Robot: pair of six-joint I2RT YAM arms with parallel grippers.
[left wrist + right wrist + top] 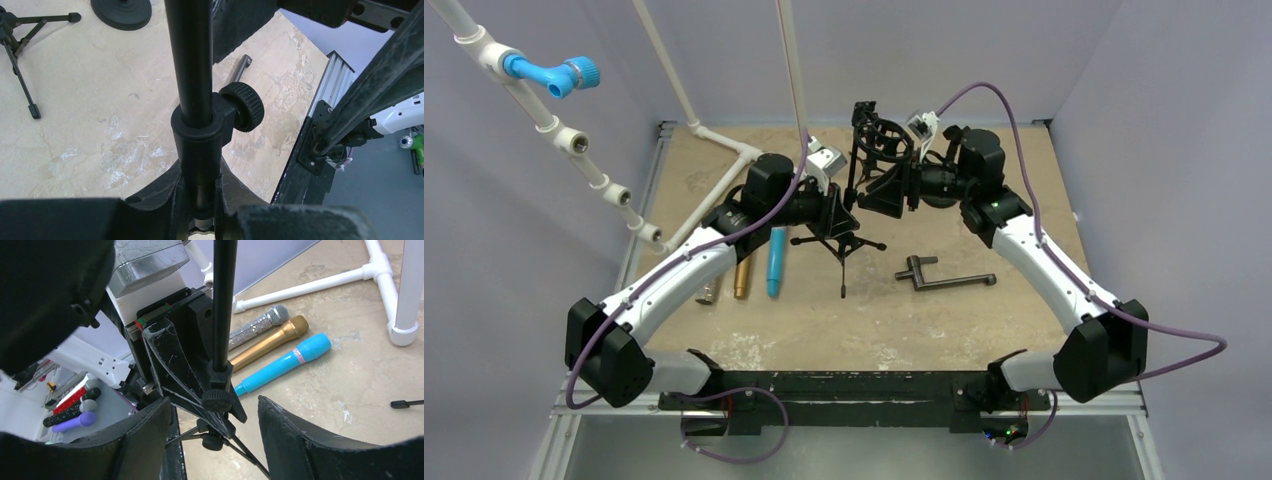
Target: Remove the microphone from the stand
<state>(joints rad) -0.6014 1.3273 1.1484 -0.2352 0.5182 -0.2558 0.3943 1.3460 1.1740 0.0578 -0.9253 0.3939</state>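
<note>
We see the left gripper (pixel 200 202) closed tight on the pole (pixel 192 55) of the microphone stand (pixel 841 248). Its 2 fingers (pixel 150 200) press against either side of the thicker lower tube, just below the clamp collar (pixel 197 131), whose ribbed knob (pixel 243 106) sticks out to one side. From above, this grip sits a little over the stand's 3 tripod legs (pixel 842 285), which spread across the sandy table (pixel 984 325) near its middle. The right gripper (pixel 214 407) stands wide open and holds nothing. Its 2 pads (pixel 300 440) face the stand from the opposite side without touching it, and the collar and knob show in the gap between them, beyond the tips. In the overhead view it hangs just to the right of the pole. At the top of the pole sits a black shock mount (pixel 879 138), just behind the right gripper, and we cannot tell whether a microphone is seated in it. 3 microphones lie side by side on the table to the left of the stand. The blue microphone (pixel 285 362) is nearest to it, the gold microphone (pixel 270 342) comes next, and the silver glitter microphone (pixel 257 325) lies farthest, partly under the left arm. An L-shaped metal bar (pixel 944 279) lies on the table to the right of the tripod, apart from it.
</note>
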